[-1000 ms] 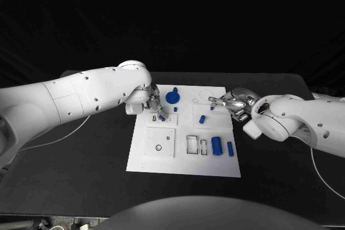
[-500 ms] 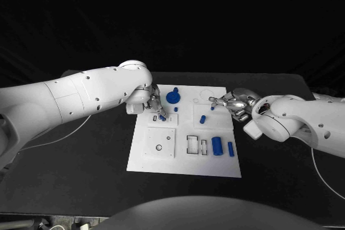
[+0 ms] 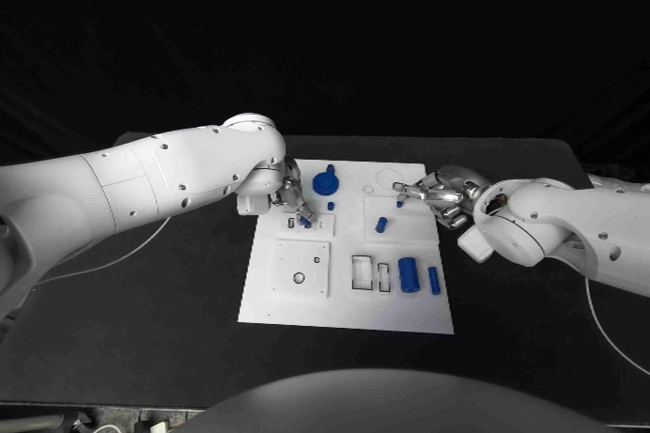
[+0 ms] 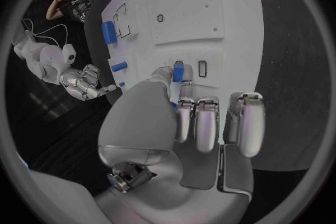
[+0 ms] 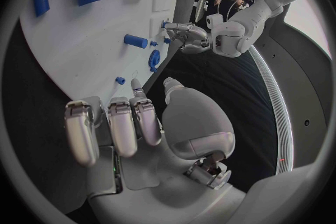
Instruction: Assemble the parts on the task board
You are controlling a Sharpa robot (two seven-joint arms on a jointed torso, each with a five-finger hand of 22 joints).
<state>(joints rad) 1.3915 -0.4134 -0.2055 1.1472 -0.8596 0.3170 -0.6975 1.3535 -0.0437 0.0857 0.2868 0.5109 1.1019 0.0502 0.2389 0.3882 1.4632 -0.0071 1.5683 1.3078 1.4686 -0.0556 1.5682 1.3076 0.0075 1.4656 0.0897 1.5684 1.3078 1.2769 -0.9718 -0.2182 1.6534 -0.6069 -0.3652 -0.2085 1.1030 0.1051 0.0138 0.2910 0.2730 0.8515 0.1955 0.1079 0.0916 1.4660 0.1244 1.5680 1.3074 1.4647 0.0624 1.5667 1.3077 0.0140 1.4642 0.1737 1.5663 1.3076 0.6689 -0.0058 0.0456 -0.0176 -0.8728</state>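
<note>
On the white task board (no legible markings), a large blue cylinder lies nearest. Farther back, the left hand pinches a small blue peg at a slot. The right hand hovers at the board's far right edge, fingers curled, empty.

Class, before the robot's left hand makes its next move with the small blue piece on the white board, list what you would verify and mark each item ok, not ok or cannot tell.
1. Left hand holds the small blue piece between its fingertips: ok.
2. Piece sits over the upper-left block of the task board, beside the narrow slot: ok.
3. Piece lined up with its own hole: cannot tell, the fingers hide it.
4. Right hand is away from the left hand, at the board's right edge near a small blue peg: ok.
5. Right hand holding anything: cannot tell.
6. Blue gear stands apart from the left hand's fingers: cannot tell.
</note>
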